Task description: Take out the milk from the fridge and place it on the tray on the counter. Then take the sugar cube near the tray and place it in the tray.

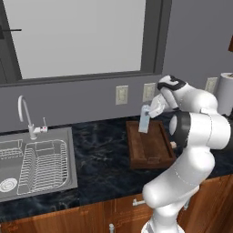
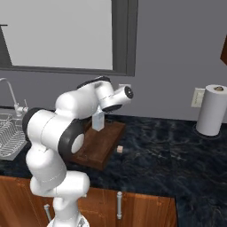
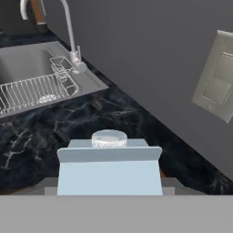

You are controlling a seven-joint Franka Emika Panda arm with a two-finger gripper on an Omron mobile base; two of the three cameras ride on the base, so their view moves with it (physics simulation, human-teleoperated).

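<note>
I find the milk [image 1: 144, 119] upright over the tray [image 1: 152, 150], toward the tray's back-left corner, with its base at or just above the tray floor; from the base views I cannot tell whether it is resting or hanging slightly clear. The gripper [image 1: 151, 110] is at the carton's upper part, and the hand view shows the gabled top and round cap directly ahead of the fingers. The fingers themselves are hidden behind the carton and the hand, so I judge the jaws to be partly closed around the carton and gripping it, though the contact itself is not visible. The tray lies on the counter [image 1: 100, 150], back near the wall, to the right of the sink [image 1: 34, 164]. The sugar cube [image 2: 119, 150] sits on the counter just beside the tray's right edge, outside the rim and apart from the carton. A paper towel roll [image 2: 212, 110] stands well off to the right, near the back wall, and is no part of the job. My assessment of progress: the fetch from the fridge is complete and the carton is at its destination, but the first placement is not finished until the hand lets go and clears. Outstanding: release the milk, lift away without tipping it, then pick up the cube from the counter and set it inside the tray. The cube is tiny and close to the rim, so that pick calls for care.
</note>
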